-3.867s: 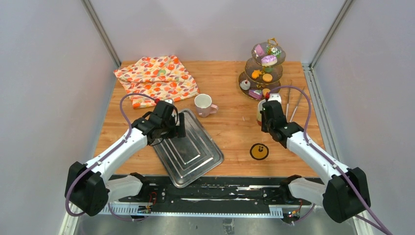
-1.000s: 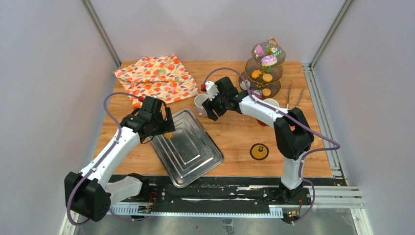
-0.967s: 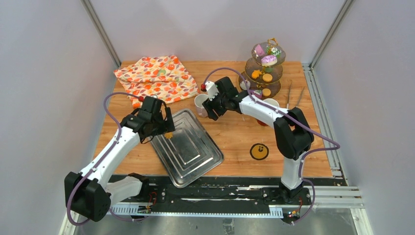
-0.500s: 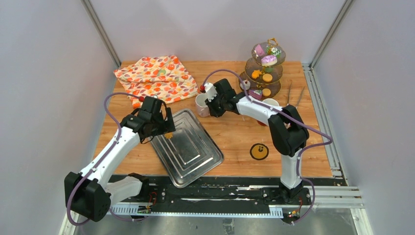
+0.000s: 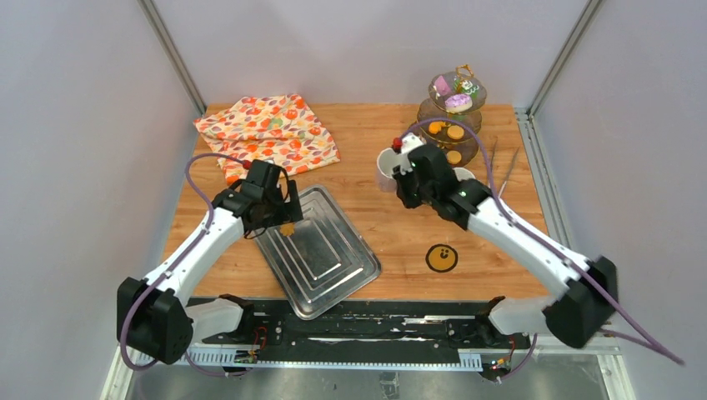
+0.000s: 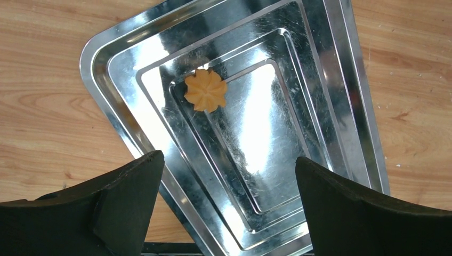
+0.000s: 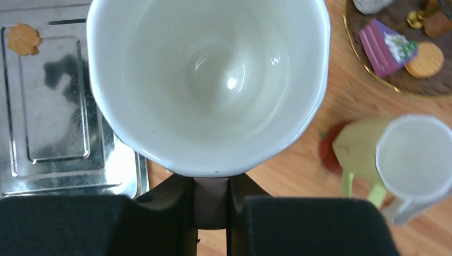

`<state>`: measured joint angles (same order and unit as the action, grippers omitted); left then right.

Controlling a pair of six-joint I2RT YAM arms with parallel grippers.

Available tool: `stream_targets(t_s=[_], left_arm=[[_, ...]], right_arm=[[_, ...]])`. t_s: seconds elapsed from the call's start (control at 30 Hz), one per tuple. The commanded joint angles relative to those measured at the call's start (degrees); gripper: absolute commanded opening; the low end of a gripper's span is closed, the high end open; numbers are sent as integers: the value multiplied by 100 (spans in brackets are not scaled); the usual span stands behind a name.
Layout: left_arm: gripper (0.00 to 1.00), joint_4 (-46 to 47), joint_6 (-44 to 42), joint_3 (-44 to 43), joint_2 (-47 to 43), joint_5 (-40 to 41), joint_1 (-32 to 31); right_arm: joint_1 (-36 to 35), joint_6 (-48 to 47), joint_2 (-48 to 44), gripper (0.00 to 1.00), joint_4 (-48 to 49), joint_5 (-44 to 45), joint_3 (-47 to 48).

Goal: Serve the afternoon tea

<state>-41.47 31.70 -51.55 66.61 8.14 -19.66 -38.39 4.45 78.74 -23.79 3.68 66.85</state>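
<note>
The pink mug [image 5: 385, 169], white inside [image 7: 208, 80], hangs over the table with my right gripper [image 5: 399, 173] shut on its handle [image 7: 211, 194]. A pale-green mug [image 7: 408, 157] stands on a red coaster [image 7: 326, 154] to its right, partly hidden by the arm in the top view. One orange cookie [image 6: 206, 90] lies on the metal tray [image 5: 333, 267]. My left gripper [image 5: 282, 215] hovers open above the tray's back left part, nothing between its fingers [image 6: 125, 194]. More pastries sit on the tiered stand [image 5: 468, 143], among them a purple cake [image 7: 386, 40] and an orange cookie [image 7: 425, 60].
An orange floral cloth [image 5: 267, 132] lies at the back left. Metal tongs [image 5: 500, 171] lie right of the stand. A round black-and-yellow coaster [image 5: 441, 257] sits on the wood near the front right.
My right gripper shut on the pink mug's handle and carried the mug to the right, toward the stand. The left arm has hardly moved.
</note>
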Motion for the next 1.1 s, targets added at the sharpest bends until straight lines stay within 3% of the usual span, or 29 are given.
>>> stream_targets(t_s=[0.0,0.3,0.43,1.07], left_arm=[[98,299,-59,-275,194,-189,28],[98,741,151,-56,-27,-408,26],[98,755,167,-2,-29,-454,26],[98,806,160,139,-84,-472,24]], right_arm=[[-475,940,-1153,1,-676,1244,-797],[-1019,2719,-3232,1,-1243,2499,-2727],[-1058,3210,-3789,1,-1407,2746,-3119],[-1686,4446,-3585,1,-2164,2887,-3609]])
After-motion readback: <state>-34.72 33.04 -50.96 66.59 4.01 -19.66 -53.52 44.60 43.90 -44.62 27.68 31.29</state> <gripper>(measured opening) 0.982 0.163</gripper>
